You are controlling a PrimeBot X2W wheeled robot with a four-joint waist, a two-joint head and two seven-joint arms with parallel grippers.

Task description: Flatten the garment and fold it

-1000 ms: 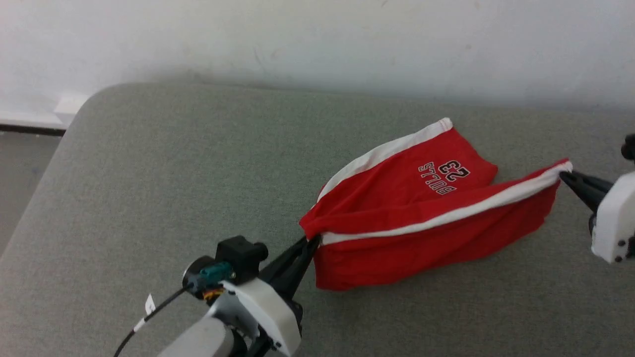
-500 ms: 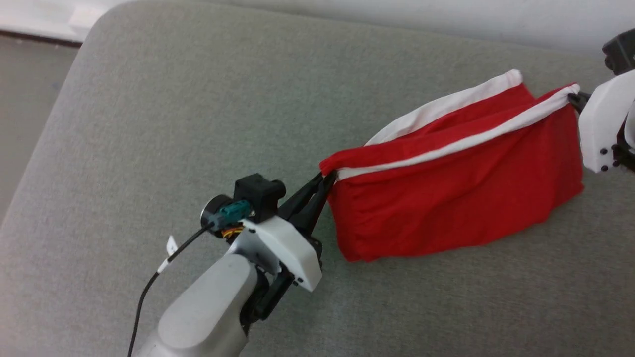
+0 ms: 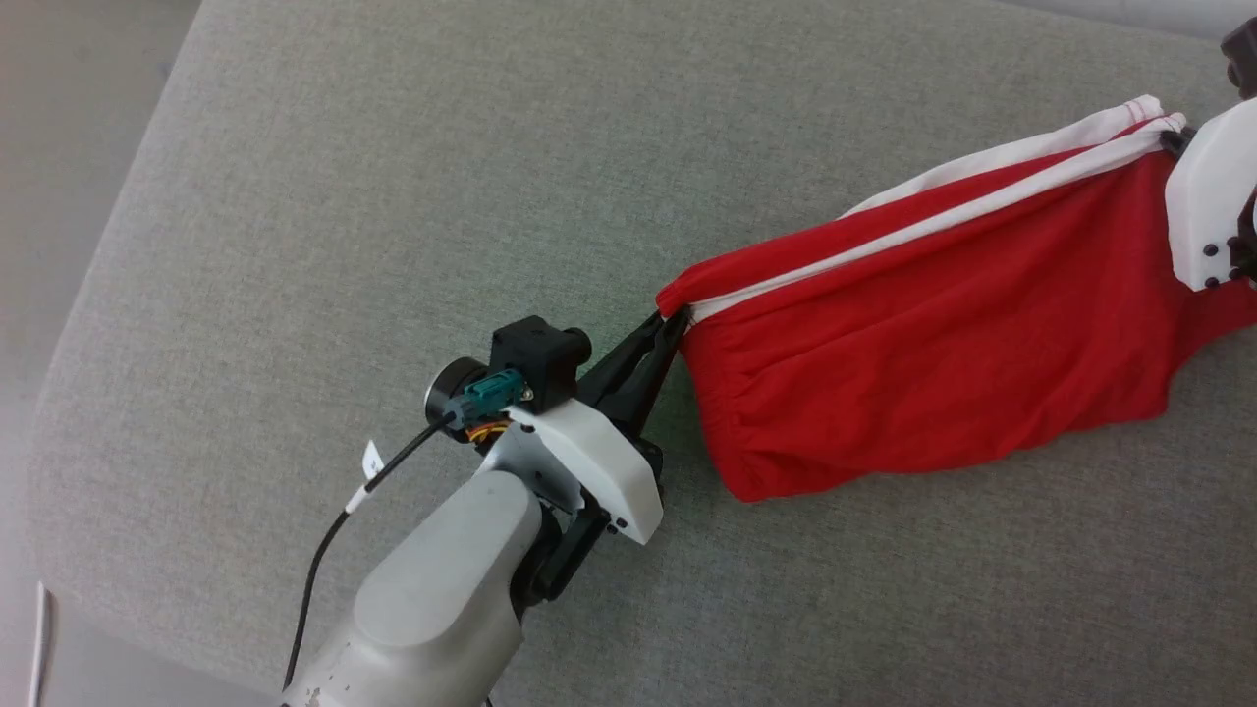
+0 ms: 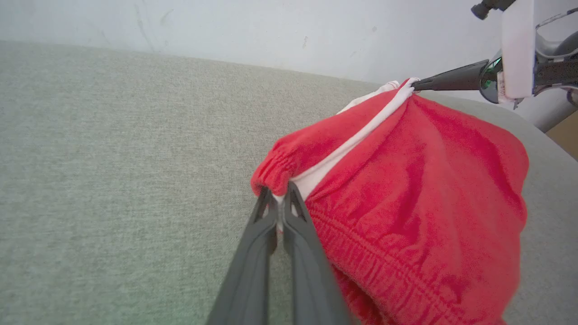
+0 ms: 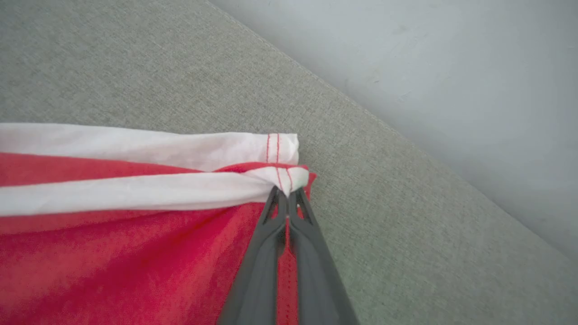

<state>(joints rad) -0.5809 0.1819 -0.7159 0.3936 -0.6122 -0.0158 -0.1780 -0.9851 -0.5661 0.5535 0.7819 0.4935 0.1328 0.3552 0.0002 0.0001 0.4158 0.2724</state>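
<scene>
The shorts [image 3: 943,363] are stretched between the left hand [image 3: 673,319] and right hand [image 5: 287,193], both clenched on them; flattening and folding seemingly remain.

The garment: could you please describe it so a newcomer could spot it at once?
On the broad grey-green surface, toward its right side, the garment is stretched between the left claw and the right claw. It is bright red thin cloth with white stripes along its upper edge, against plain grey all around.

Garment [image 3: 943,334]: thin red cloth, matt, wrinkled, white trim bands. Worktop [image 3: 344,196]: grey woven fabric, coarse, matt. Left gripper [image 3: 674,316], right gripper [image 5: 287,192]: jaws dark matt plastic.
</scene>
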